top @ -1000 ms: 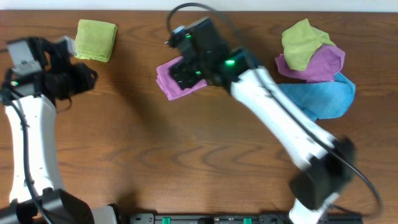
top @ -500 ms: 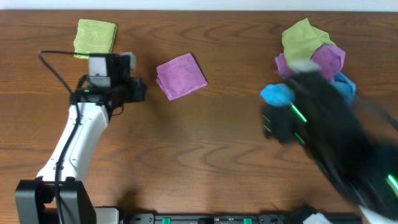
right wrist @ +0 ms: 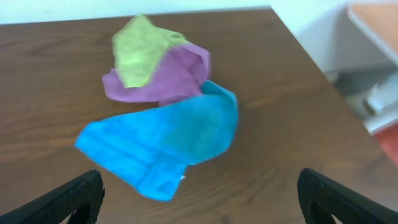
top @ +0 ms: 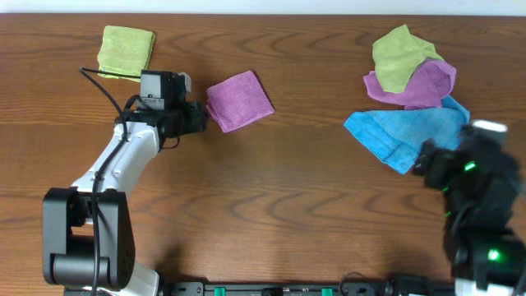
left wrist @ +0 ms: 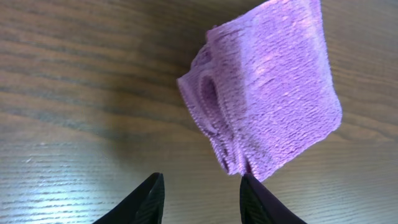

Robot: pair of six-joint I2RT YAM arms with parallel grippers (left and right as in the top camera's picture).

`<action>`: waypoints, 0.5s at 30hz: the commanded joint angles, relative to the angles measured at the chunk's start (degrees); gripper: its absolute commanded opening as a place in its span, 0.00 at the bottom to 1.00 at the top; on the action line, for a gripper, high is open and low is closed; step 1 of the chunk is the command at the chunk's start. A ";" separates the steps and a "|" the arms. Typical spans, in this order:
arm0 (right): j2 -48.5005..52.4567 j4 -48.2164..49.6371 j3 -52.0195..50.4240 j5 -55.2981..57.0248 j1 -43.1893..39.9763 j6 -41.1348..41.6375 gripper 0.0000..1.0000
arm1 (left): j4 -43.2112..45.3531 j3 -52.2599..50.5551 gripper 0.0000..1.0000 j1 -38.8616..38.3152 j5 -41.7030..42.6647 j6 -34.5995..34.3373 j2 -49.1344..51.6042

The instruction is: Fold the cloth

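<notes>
Wooden table point(top: 271, 189) bears the folded cloth point(left wrist: 273, 93) just ahead of the left claw point(left wrist: 200, 190), fingers parted.

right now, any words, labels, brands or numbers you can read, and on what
None can be read.
The folded purple cloth shows no label in either view.
The blue cloth has a tiny white speck at its lower edge, perhaps a tag, too small to read.
</notes>
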 commanded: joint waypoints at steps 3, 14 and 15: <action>9.03 0.48 -1.57 -21.05 -11.28 -2.12 0.99 | 1.88 0.17 0.41 -0.37 0.26 -2.54 2.32; 15.82 3.43 -1.95 -22.12 -11.26 0.11 0.99 | 3.15 0.17 0.47 -0.46 -0.42 -2.51 2.45; 15.47 3.89 -1.95 -22.12 -11.26 2.05 0.99 | 3.26 0.17 0.50 -0.46 -0.42 -2.51 2.49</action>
